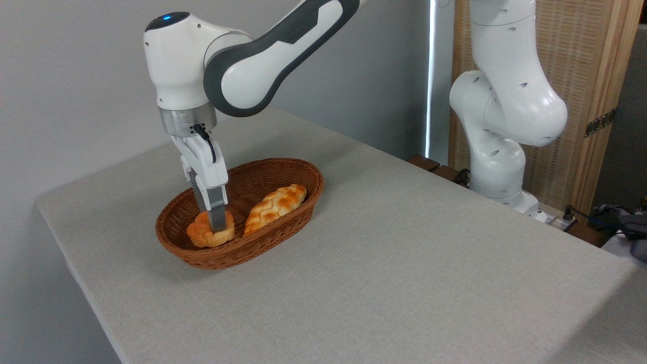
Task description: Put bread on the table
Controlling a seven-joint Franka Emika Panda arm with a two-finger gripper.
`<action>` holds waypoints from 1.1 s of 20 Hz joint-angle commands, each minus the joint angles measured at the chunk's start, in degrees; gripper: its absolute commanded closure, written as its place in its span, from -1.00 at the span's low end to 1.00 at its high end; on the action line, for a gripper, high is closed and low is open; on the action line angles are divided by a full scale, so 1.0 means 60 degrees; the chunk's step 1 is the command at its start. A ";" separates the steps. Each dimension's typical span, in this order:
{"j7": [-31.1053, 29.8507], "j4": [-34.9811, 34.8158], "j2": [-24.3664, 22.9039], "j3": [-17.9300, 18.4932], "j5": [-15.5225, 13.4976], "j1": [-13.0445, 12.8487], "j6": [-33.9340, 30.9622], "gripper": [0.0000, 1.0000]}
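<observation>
Wicker, brown and oval, the basket [283,169] stands on the grey-beige desk [404,263] toward its left end. Inside, at the near left end, lies the bun [202,235], orange-golden and lobed. Just right of it rests a paler braided loaf [275,205]. The arm reaches down from above, and the gripper [216,222] points straight down with its jaws set about the bun; whether they are clenched on it I cannot tell.

Wall [76,76]: plain grey, filling nine to twelve o'clock.
Light strip [431,76]: bright vertical gap at one o'clock.
Woven panel [571,60]: tan screen in a wooden frame [604,101], at two o'clock.
Cables [614,215]: dark clutter at three o'clock.
</observation>
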 commanded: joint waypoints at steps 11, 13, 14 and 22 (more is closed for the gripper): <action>-0.0390 0.0158 -0.0340 0.0127 0.0129 -0.0003 -0.0592 0.35; -0.0435 0.0319 -0.0340 0.0127 0.0129 -0.0003 -0.0900 0.35; -0.0435 0.0392 -0.0340 0.0142 0.0129 0.0011 -0.0988 0.35; -0.0347 0.1592 -0.0663 0.1033 -0.0003 0.0055 -0.3022 0.35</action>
